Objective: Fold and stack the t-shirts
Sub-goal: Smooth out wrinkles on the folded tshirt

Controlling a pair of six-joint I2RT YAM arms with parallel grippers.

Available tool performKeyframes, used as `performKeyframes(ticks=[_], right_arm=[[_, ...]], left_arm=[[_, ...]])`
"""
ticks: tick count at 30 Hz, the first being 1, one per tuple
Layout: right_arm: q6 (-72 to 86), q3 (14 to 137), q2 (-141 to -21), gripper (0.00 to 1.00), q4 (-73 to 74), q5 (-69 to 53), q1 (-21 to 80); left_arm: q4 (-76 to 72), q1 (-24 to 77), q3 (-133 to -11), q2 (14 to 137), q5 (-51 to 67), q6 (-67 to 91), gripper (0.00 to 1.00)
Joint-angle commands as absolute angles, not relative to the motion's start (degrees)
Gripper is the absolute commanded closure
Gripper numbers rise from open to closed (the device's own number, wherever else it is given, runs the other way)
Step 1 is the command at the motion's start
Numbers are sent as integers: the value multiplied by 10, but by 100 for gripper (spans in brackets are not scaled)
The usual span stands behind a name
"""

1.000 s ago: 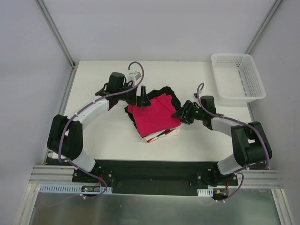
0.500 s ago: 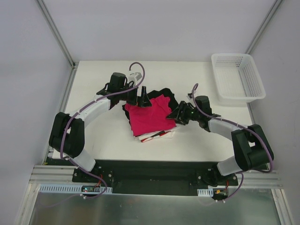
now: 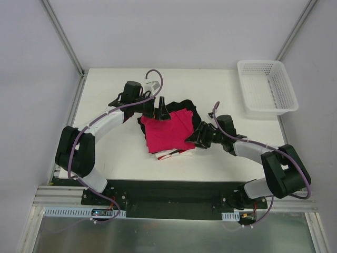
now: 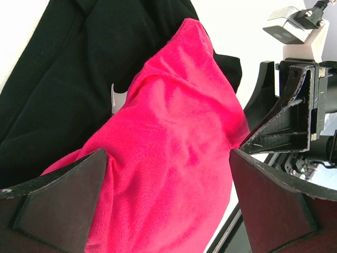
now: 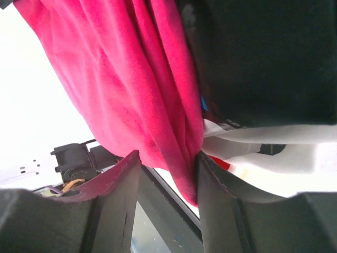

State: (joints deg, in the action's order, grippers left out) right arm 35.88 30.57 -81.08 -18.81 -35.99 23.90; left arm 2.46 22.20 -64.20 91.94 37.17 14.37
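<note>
**Operator:** Where did the pile sit, and what did each arm have?

**Spotter:** The folded crimson tee [image 3: 167,134] lay on top of the stack in the middle of the worktop [image 3: 126,158]. Under it were the black tee [image 3: 190,107] and the white-and-red tees [image 3: 176,153], which poked out at the near edge. Your right end effector [image 5: 168,158] was part open around the crimson tee's right-hand folds. Your left end effector [image 3: 162,109] stood fully released over that tee's far edge. I could not tell whether it touched the cloth.

**Operator:** So what could have gone wrong?

**Spotter:** Had you gripped only one side, a pull would likely have dragged the soft cloth and undone its fold. It could also have slid the whole stack, since nothing pinned the lower shirts. White cloth lay just beside your right finger [image 5: 226,205], so a deeper bite might have lifted two shirts together. Lowering the open left one carelessly could have rumpled that edge.
</note>
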Motion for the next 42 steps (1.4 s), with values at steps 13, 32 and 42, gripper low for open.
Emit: performKeyframes(ticks=[13, 32, 42], right_arm=[[331, 403, -882, 53, -217, -371, 222], [330, 462, -976, 53, -248, -400, 172], [352, 484, -979, 53, -255, -398, 196]], left_arm=[[15, 229, -642, 875, 379, 141, 1], [16, 229, -641, 882, 370, 134, 1], [16, 229, -655, 910, 383, 141, 1]])
